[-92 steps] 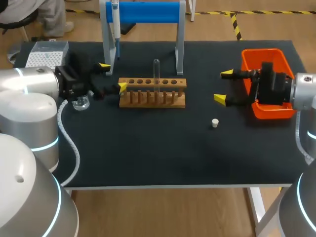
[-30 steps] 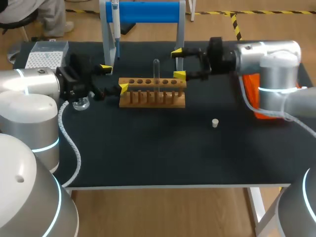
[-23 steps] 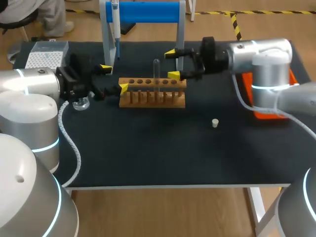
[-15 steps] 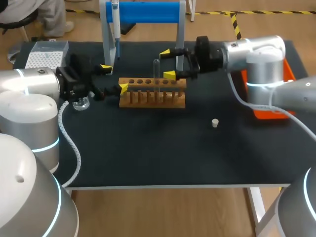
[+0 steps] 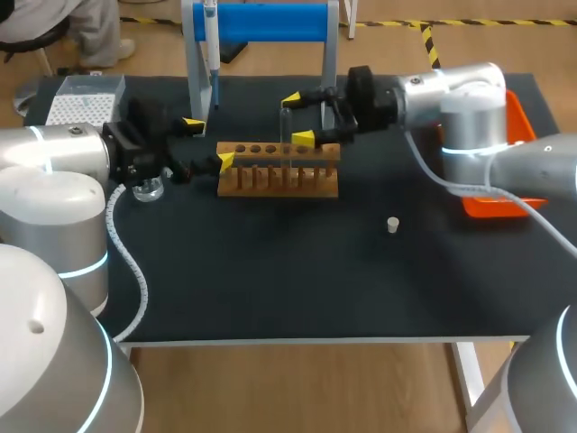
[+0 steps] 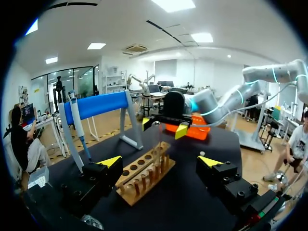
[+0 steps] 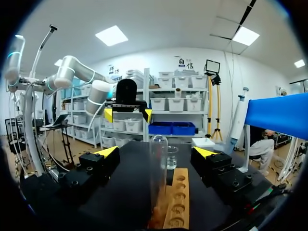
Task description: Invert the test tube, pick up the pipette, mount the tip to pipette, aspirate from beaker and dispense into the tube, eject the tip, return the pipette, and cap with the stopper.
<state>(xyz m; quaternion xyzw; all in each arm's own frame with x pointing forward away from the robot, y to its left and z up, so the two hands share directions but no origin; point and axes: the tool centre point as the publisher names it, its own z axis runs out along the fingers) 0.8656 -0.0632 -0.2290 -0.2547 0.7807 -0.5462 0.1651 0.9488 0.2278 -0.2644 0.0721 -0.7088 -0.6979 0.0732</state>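
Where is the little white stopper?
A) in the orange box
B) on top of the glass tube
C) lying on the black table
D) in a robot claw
C: the stopper lies by itself on the black table, apart from the wooden rack.

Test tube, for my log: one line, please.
right end effector: open around test tube | rack: tube upright | left end effector: open

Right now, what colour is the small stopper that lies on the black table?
The stopper is white, perhaps slightly off-white. It shows best in the head view.
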